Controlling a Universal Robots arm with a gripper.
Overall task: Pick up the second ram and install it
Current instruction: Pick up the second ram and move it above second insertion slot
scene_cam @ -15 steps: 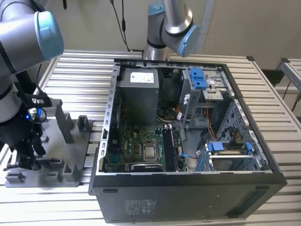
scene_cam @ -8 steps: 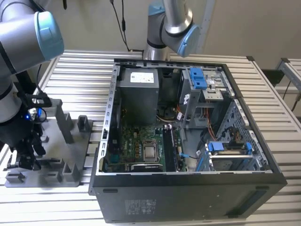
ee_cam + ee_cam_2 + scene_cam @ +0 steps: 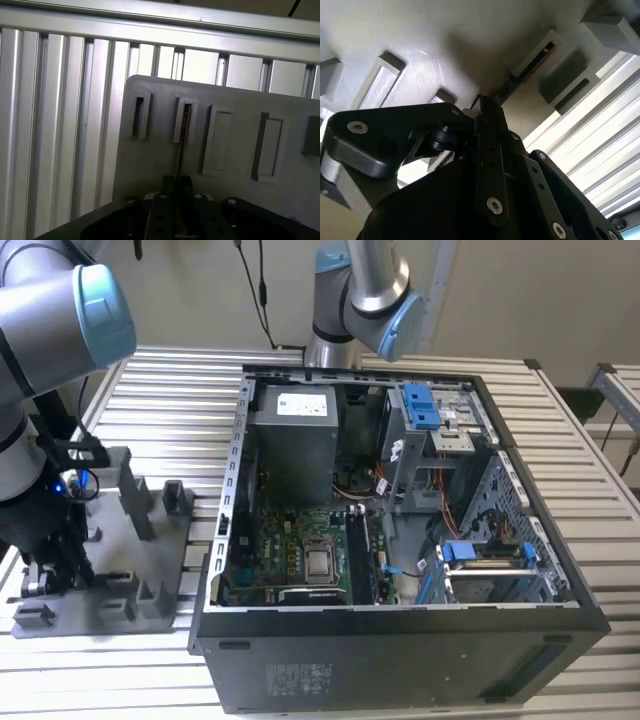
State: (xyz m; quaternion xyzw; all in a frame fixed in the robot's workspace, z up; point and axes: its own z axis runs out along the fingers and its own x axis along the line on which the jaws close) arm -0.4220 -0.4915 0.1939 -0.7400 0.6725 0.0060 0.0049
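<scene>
Black linkage gripper: nearest the lens in both wrist views. Its jaws are drawn narrowly together on the near end of the second ram, a long, thin black memory stick seen edge-on. The grasp is judged clenched on the stick.

Second ram, location: runs straight out from the gripper's tips into a raised slot of the grey plastic fixture plate, with its far end inside that slot.

Step in hand: the pick-up, judged at the grasp stage, the stick not yet clear of its slot. The lift calls for a pull in line with the slot, so that the stick does not bind against the walls.

Grey robot arm with pale blue joint caps: bent over the plate, with the wrist turned down onto it.

Open black computer case: well apart from the gripper on the ribbed aluminium table, its green motherboard exposed.
</scene>
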